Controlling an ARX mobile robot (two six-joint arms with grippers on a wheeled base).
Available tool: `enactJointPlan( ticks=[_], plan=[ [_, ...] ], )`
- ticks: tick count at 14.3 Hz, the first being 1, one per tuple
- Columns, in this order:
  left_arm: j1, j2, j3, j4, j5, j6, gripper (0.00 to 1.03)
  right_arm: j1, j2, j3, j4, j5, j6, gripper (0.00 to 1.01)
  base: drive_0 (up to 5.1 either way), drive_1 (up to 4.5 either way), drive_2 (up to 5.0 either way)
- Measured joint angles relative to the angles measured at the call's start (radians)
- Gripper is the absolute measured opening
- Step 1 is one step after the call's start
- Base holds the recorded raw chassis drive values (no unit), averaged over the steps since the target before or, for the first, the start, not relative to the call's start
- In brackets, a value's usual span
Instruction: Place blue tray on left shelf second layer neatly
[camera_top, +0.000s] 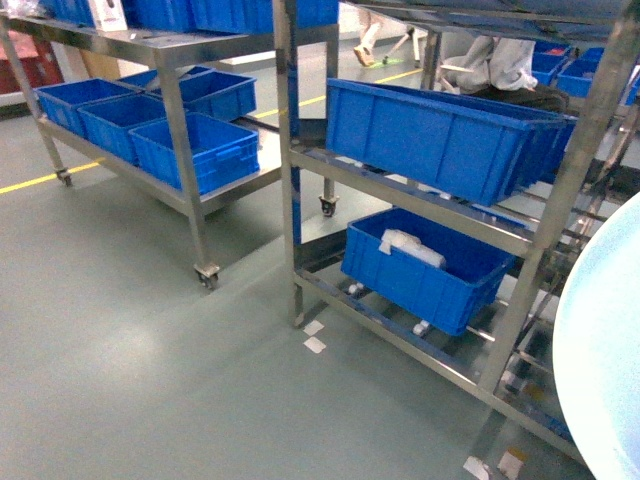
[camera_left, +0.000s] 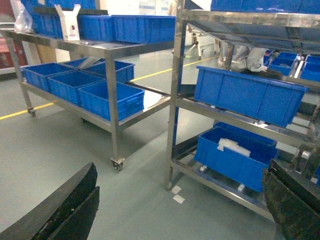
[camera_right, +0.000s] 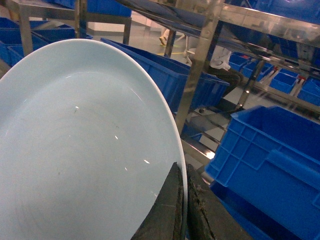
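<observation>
The blue tray (camera_right: 75, 150), a pale round dish with a low rim, fills the left of the right wrist view. My right gripper (camera_right: 181, 172) is shut on its rim, one dark finger on each face. In the head view only the tray's curved edge (camera_top: 605, 360) shows, at the far right, held above the floor. The left shelf (camera_top: 175, 50) is a wheeled steel rack at the upper left. Its second layer (camera_top: 265, 160) carries several blue crates, with bare steel at its right end. My left gripper (camera_left: 182, 175) hangs open over the floor, holding nothing.
A second steel rack (camera_top: 290, 150) stands in the middle and right, with a large blue crate (camera_top: 440, 135) on its middle tier and another (camera_top: 425, 270) below. Another blue crate (camera_right: 272, 165) is close beside the right gripper. Grey floor (camera_top: 130, 350) spreads in front.
</observation>
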Motion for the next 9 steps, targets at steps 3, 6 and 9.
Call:
enactJointPlan(
  ticks=[3,6,9],
  plan=[
    [0.000,0.000,0.000,0.000,0.000,0.000,0.98,0.000,0.000,0.000,0.000,0.000,0.000,0.02,-0.1,4.22,-4.4],
    [0.000,0.000,0.000,0.000,0.000,0.000,0.98,0.000,0.000,0.000,-0.001,0.000,0.000,0.02,-0.1,4.22,-4.4],
    [0.000,0.000,0.000,0.000,0.000,0.000,0.98,0.000,0.000,0.000,0.000,0.000,0.000,0.02,-0.1,4.22,-4.4]
  ],
)
